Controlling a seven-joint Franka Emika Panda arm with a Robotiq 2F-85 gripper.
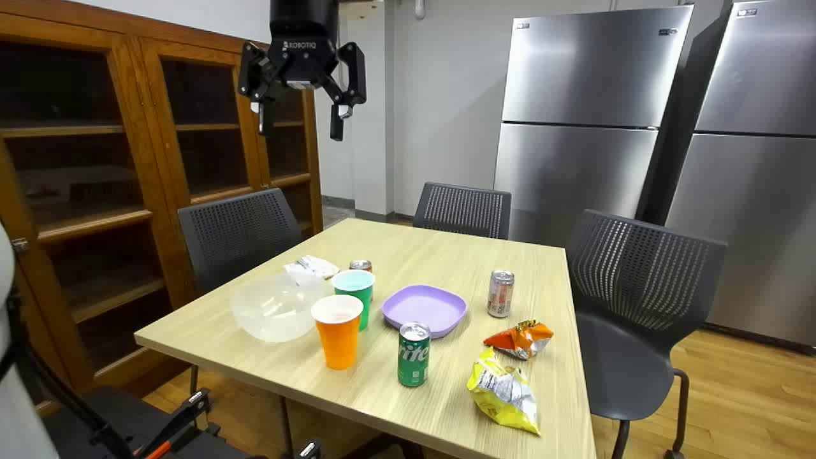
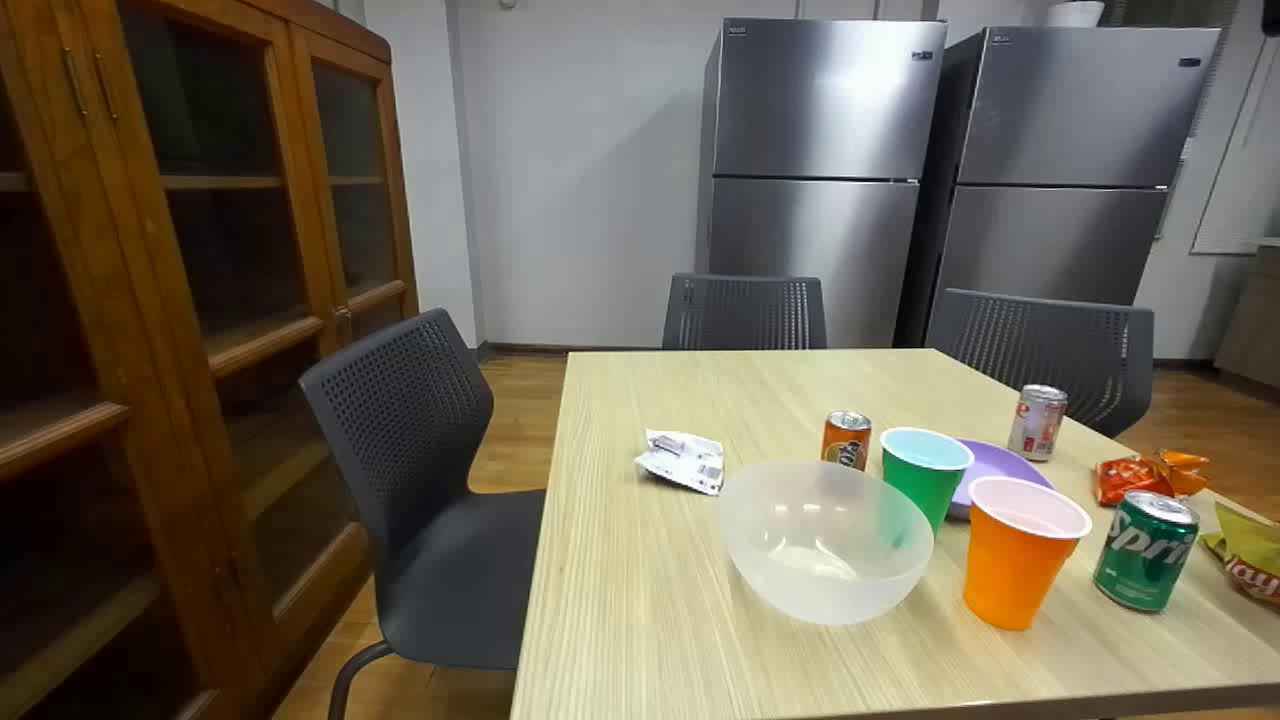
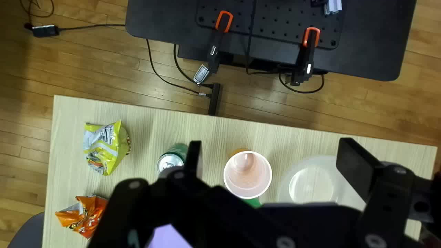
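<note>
High above the pale wooden table hangs my gripper, its jaws wide apart with nothing between them. The wrist view shows, below the gripper, an orange cup with a pale inside and a translucent bowl, partly hidden by a finger. A green cup stands behind the orange one. Beside the cups lies a purple square plate. A green Sprite can stands upright nearby, as do an orange Fanta can and a pinkish-silver can.
A yellow chip bag and an orange snack bag lie near a table edge. A white packet is beyond the bowl. Dark chairs surround the table; a wooden cabinet and steel fridges stand behind.
</note>
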